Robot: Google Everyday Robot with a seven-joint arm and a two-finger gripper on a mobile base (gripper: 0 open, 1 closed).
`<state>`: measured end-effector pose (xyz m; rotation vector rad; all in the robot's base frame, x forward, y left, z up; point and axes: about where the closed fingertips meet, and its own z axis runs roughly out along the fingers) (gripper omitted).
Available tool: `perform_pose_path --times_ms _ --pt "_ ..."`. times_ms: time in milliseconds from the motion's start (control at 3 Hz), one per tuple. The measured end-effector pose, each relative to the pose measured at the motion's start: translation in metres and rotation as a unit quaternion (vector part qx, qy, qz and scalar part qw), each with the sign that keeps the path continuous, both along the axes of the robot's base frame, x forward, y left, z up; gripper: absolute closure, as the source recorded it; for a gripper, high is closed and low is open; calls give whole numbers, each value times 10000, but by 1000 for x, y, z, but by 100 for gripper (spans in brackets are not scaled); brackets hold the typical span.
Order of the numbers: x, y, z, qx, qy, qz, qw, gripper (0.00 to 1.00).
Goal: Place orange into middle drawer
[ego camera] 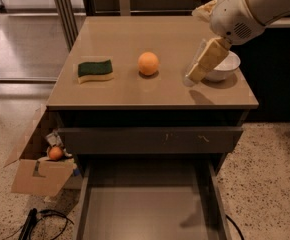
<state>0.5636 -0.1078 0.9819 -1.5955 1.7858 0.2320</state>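
The orange (148,63) sits on the tan cabinet top (135,91), near its middle. My gripper (195,73) hangs from the white arm at the upper right. It points down at the top, to the right of the orange and apart from it, partly in front of the white bowl (227,65). It holds nothing that I can see. The middle drawer (147,211) is pulled out below, with its flat grey-brown floor bare.
A green and yellow sponge (95,70) lies left of the orange. A dark shut drawer front (150,139) with pale scratches sits above the open drawer. A cardboard box (37,176) with a small reddish-orange ball (55,153) stands on the floor at left.
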Motion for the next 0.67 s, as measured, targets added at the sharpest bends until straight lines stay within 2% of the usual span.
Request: perform_pose_path --times_ms 333,667 --pt "32 32 -17 145 -25 26 9999 0" --pt "67 55 -39 166 -29 -93 9998 0"
